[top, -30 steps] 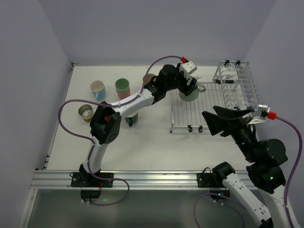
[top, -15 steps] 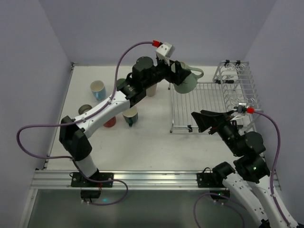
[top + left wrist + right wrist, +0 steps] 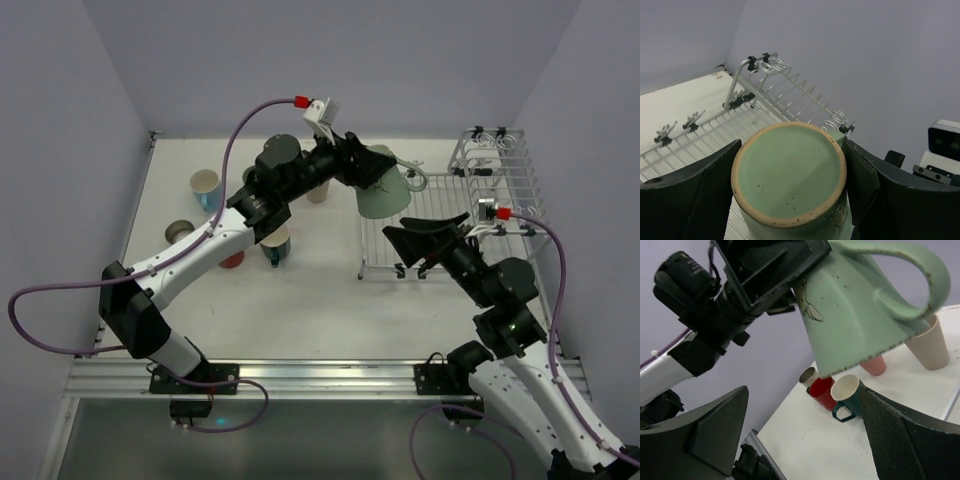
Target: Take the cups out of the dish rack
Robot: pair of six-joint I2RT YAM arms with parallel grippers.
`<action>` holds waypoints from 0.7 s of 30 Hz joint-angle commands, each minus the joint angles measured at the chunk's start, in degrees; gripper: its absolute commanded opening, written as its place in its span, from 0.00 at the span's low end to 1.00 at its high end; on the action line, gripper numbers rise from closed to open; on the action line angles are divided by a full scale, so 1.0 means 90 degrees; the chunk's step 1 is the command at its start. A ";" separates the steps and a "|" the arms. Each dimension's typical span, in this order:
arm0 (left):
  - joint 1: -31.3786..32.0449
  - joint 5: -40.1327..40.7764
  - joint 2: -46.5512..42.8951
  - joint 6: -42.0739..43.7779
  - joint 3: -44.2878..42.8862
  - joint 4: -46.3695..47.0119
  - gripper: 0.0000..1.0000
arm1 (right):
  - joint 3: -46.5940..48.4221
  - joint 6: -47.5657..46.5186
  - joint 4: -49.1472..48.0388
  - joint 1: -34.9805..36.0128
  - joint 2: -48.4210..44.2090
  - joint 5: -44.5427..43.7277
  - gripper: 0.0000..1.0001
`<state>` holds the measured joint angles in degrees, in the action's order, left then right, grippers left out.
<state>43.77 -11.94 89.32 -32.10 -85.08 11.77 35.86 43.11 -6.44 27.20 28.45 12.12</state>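
A sage green mug hangs tilted over the left edge of the dish rack, base up and handle to the right. My left gripper is shut on it. In the left wrist view its speckled base fills the gap between both fingers. My right gripper stands open just below and right of the mug, with nothing between its fingers. In the right wrist view the mug hangs above several cups on the table: dark teal, red, pink.
On the table left of the rack stand a light blue mug, a grey-beige cup, a red cup, a dark teal mug and a beige tumbler. Walls close in at the back and sides. The rack's upright loops rise at the far right.
My left arm has lifted the green mug off the rack and carried it leftward and up, tilting it. My right gripper has swung left towards the mug, still open.
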 commanded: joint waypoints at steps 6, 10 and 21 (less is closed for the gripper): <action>-0.0019 -0.0186 -0.0676 -0.1295 0.0692 0.1914 0.00 | -0.0321 0.1390 -0.2443 -0.0054 0.0930 0.0948 0.94; -0.0019 -0.0216 -0.0666 -0.1609 0.1015 0.2383 0.00 | -0.0478 0.1742 -0.3005 -0.0053 0.1214 0.0900 0.93; 0.0049 -0.0431 -0.0813 -0.2264 0.1464 0.2931 0.00 | -0.0400 0.1401 -0.4059 -0.0044 0.1721 0.0733 0.70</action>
<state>43.92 -15.62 86.74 -47.90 -72.36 27.35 29.87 56.55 -34.52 26.94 42.17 19.05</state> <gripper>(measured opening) 0.790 0.736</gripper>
